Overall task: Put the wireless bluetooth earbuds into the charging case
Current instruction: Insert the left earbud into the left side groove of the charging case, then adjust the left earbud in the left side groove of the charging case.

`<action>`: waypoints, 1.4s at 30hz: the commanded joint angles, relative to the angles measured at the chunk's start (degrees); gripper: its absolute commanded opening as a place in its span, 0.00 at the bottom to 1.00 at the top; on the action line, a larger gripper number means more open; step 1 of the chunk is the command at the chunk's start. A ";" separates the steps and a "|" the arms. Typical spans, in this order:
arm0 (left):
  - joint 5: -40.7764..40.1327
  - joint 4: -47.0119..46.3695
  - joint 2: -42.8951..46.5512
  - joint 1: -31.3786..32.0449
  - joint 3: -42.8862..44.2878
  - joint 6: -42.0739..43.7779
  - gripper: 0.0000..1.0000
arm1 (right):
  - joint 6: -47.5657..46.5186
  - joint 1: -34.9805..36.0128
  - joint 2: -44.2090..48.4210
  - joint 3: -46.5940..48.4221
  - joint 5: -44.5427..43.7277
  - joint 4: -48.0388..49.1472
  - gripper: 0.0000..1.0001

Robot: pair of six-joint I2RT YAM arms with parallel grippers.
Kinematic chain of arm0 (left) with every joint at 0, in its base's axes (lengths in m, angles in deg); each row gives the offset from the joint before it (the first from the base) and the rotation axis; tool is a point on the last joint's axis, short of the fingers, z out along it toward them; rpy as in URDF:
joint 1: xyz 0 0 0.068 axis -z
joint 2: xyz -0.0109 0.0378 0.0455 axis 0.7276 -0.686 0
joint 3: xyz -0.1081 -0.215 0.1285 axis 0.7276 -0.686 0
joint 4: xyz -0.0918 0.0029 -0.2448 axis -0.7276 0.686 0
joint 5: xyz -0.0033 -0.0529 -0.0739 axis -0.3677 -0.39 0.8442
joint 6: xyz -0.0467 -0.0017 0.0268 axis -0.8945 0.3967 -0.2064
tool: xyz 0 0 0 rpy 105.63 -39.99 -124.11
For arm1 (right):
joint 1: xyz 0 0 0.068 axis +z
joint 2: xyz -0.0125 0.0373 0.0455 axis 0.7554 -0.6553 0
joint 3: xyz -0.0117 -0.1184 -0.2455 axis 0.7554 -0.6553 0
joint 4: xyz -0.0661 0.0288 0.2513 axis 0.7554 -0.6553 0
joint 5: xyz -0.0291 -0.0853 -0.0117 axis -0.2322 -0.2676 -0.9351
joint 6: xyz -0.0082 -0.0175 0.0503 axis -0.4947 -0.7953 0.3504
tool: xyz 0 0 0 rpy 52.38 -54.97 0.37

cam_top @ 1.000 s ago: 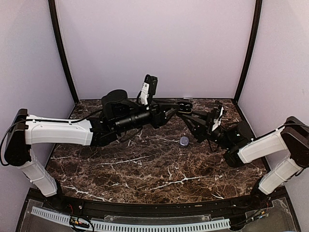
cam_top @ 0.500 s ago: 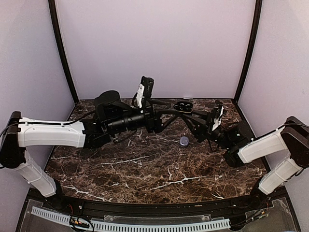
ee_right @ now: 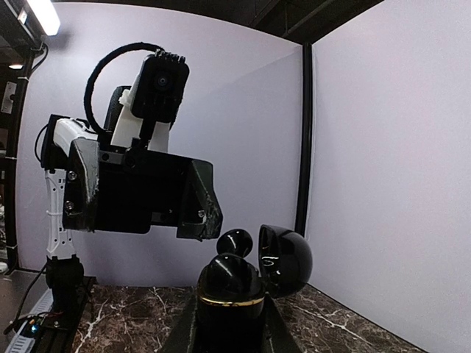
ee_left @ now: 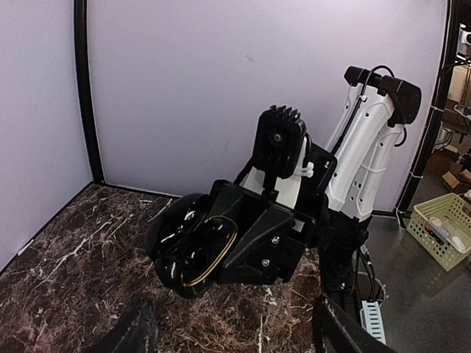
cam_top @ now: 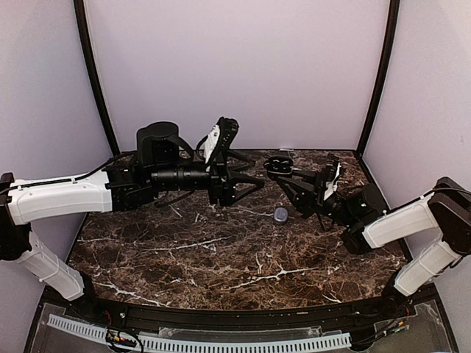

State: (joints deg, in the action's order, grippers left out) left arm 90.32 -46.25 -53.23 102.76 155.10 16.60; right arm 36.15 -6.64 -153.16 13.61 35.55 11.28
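Top external view: charging case (cam_top: 278,162) held aloft in the closed right fingers (cam_top: 294,185); left fingers (cam_top: 250,181) spread, empty.
A pale purple rounded object is seen on the tabletop (cam_top: 184,250), apart from it. Left wrist view: the case's open side is shown. Right wrist view: the lid (ee_right: 285,257) is raised. An earbud is best gripped lightly, then lowered squarely into its well.

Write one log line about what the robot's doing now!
left fingers: open, empty | right fingers: shut on black case, lid open | purple rounded object: on table, outside case
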 commanded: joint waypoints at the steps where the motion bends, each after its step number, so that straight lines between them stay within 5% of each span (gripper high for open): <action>1: 2.06 7.05 1.80 -0.76 1.75 7.85 0.69 | 1.25 -0.34 0.66 1.06 3.09 6.98 0.00; 42: -0.66 6.28 -1.08 1.67 5.18 10.60 0.64 | 3.83 -0.32 -1.21 3.27 7.38 6.26 0.00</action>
State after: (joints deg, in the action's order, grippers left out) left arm 89.81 -40.37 -54.21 104.00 158.68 26.52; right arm 39.08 -6.73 -154.02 15.45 42.40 11.43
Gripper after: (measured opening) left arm 0.647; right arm 0.186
